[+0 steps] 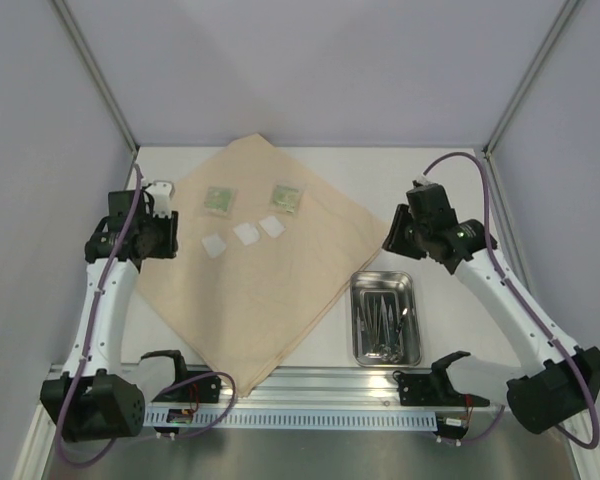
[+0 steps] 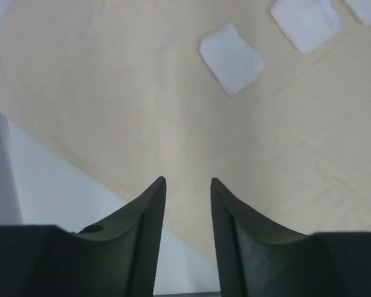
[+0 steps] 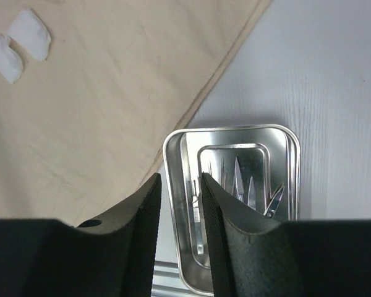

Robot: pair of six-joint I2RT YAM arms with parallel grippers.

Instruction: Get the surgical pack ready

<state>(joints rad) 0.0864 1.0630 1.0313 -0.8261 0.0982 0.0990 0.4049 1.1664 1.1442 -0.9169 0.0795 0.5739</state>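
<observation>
The right gripper [image 3: 180, 176] hangs with its jaws part-way apart and nothing between them. The steel tray [image 3: 229, 129] sits on the table [image 3: 334, 93] just beneath its tips and a little to their right, long axis in line with the fingers, so that arm is plainly nearer. The left gripper [image 2: 187, 180], likewise ajar and empty, hovers over the tan cloth [image 2: 111, 111] near its edge, white pads [image 2: 232, 59] ahead of the jaws. The instruments [image 3: 238, 179] in the tray may be scissors and tweezers; I can't sort them. No writing is readable anywhere
</observation>
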